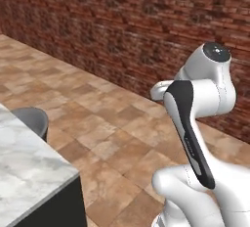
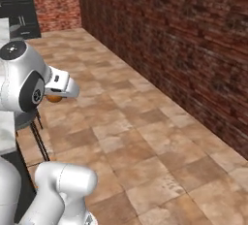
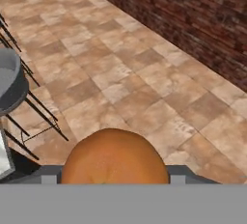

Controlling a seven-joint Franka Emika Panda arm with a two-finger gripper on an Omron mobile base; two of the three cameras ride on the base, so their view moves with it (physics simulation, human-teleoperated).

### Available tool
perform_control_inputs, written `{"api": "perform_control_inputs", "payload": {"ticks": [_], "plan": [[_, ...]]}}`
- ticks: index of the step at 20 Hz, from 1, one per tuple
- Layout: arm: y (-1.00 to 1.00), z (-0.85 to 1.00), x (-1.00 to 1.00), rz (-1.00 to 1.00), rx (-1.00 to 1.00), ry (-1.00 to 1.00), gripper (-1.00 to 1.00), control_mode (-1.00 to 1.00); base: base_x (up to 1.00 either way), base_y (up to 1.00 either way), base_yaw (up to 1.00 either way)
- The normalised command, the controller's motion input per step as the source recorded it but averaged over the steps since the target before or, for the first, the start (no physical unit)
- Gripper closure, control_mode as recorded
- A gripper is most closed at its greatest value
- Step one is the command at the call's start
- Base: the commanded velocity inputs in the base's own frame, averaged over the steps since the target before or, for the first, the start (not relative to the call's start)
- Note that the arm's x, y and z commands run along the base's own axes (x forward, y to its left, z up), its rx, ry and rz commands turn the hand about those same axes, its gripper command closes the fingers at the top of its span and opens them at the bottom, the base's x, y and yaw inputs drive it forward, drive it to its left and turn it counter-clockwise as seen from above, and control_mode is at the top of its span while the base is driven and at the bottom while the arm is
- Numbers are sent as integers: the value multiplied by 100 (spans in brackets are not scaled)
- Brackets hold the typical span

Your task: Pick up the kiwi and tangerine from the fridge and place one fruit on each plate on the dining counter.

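Note:
The tangerine [image 3: 114, 158] is a bright orange ball low in the hand view, sitting between the two dark fingertips [image 3: 179, 174]. My gripper [image 3: 114, 177] is shut on it. In the right base view a sliver of the tangerine [image 2: 54, 98] peeks out under the white hand, where the gripper [image 2: 55, 97] hangs above the tiled floor. A corner of the dining counter [image 1: 27, 172], white marble with grey veins over a dark cabinet, fills the lower left of the left base view, to the left of the arm.
A grey stool [image 1: 32, 120] on thin dark legs stands by the counter's corner, also seen as the stool [image 3: 9, 84] at the left. A red brick wall [image 2: 184, 49] runs along the right. Tan floor tiles [image 3: 144, 73] lie open ahead. Dark cabinets [image 2: 17, 6] stand far back.

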Motion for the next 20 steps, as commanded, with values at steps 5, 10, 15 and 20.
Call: {"api": "perform_control_inputs", "payload": {"ticks": [5,10,15,20], "plan": [[0,0,0,0,0,0,100,100,58,-100,28],[0,0,0,0,0,0,100,100,90,-89,34],[0,0,0,0,0,0,100,100,54,-66,59],[0,0,0,0,0,0,100,100,50,-22,86]]}}
